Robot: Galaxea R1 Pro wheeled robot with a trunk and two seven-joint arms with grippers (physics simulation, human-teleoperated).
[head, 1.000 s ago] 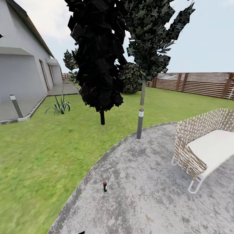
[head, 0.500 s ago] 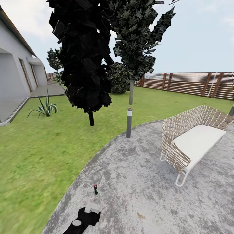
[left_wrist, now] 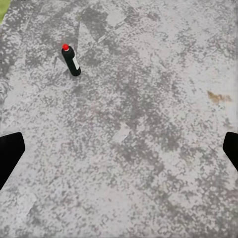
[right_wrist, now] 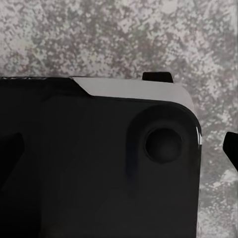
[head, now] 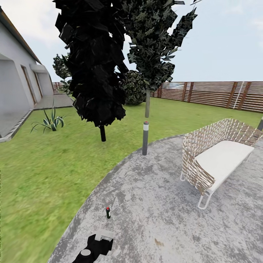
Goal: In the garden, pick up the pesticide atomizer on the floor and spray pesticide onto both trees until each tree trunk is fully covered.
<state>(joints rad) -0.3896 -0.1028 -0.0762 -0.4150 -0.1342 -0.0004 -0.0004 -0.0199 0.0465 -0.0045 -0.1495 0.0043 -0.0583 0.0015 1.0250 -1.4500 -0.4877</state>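
The left gripper (left_wrist: 119, 148) hangs over the grey speckled paving (head: 160, 204) with its two dark fingers (left_wrist: 10, 153) spread wide apart and nothing between them. Ahead of it and a little off to one side, well short of any contact, the pesticide atomizer (left_wrist: 71, 60) stands upright on the paving: a small dark bottle with a red cap and a pale label. In the head view the atomizer (head: 108, 212) stands just beyond the black left arm (head: 95, 248), near the paving's edge with the grass (head: 40, 175). Farther beyond the gripper rise two trees (head: 95, 62), a grey bollard lamp (head: 145, 137) in front of the right-hand one at the paving's rim. A wicker sofa (head: 215, 157) stands off to the right. Whether the right gripper is open or closed cannot be told; its wrist view shows a black robot part (right_wrist: 94, 163) over paving.
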